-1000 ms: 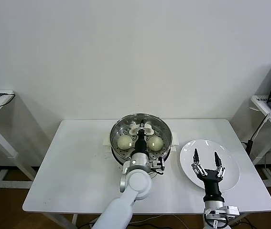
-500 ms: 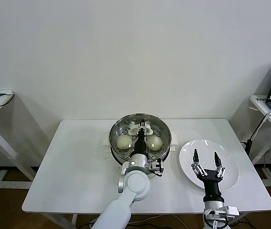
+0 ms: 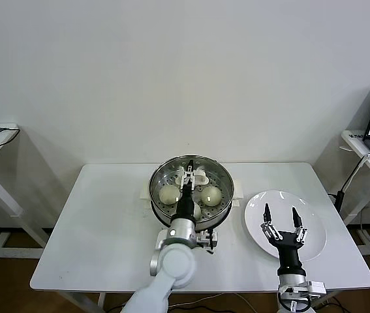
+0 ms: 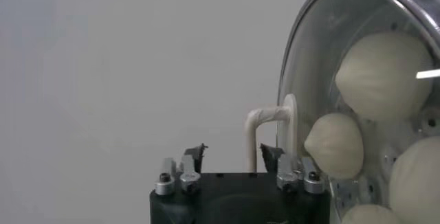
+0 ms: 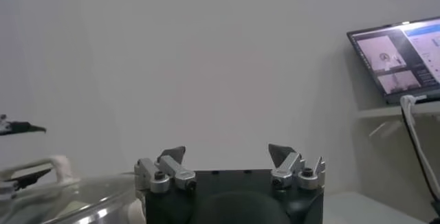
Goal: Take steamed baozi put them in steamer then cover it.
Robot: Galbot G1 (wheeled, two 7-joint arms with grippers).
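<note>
Baozi [image 4: 380, 74]: four, cream-white, round, under glass lid [image 4: 309, 95].
Steamer [image 3: 222, 177]: one, shiny steel.
Left gripper [image 4: 232, 155]: spread, straddling lid handle [image 4: 267, 126].
Right gripper [image 3: 281, 217]: spread, over plate [image 3: 315, 235], steamer's 4 o'clock.

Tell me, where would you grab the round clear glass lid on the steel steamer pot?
Grip the white arched handle at the centre of the round clear glass lid, coming in level from the front. The dome is wide and smooth, but the handle stands up as a thin loop jaws can straddle.
</note>
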